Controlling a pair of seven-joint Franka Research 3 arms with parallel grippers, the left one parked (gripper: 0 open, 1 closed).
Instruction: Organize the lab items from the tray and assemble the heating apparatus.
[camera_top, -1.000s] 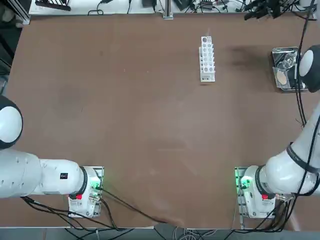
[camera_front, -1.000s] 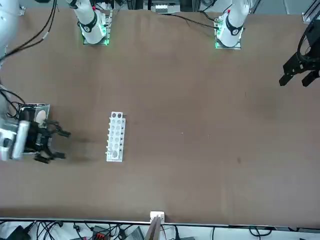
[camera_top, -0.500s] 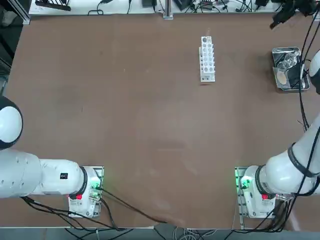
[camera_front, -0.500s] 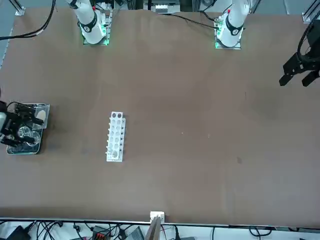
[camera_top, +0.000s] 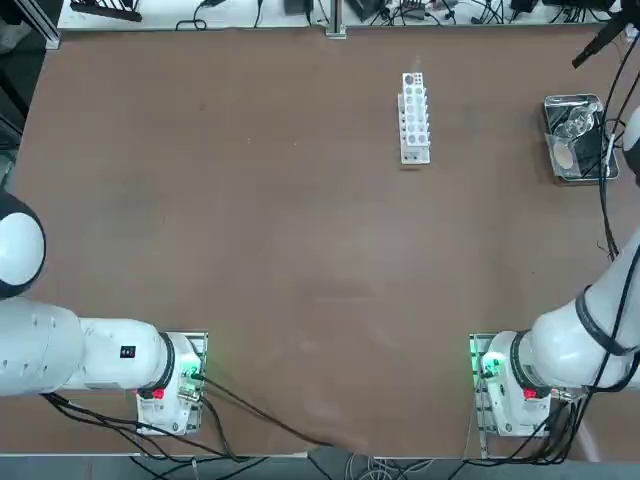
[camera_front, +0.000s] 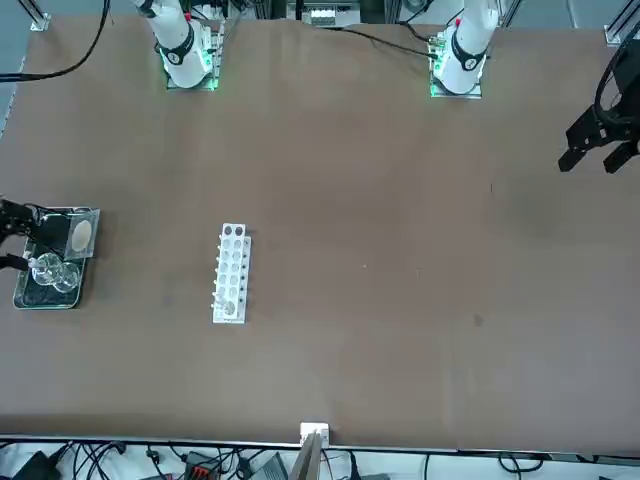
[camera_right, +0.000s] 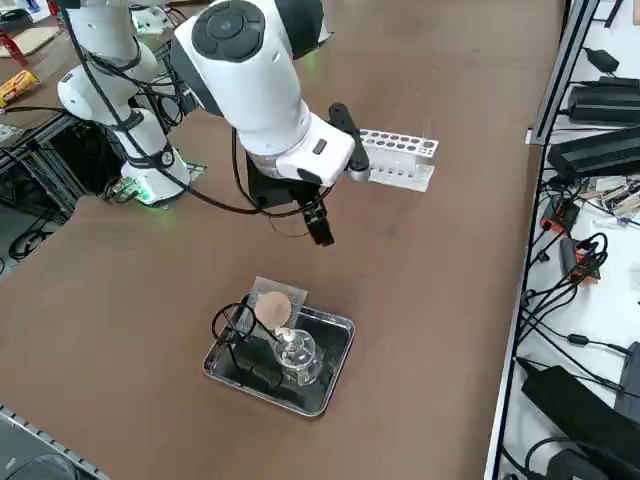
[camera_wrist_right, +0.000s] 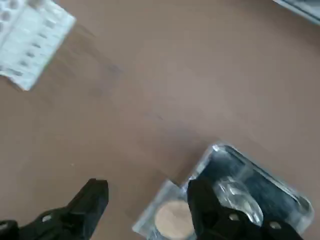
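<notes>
The right tool hangs released, fingers spread, above the tray near the surface's right edge, which holds the burner bottle, mesh pad and wire tripod crowded together. A descent could snag the tripod or topple the bottle; the tripod's legs are hard to trace.
</notes>
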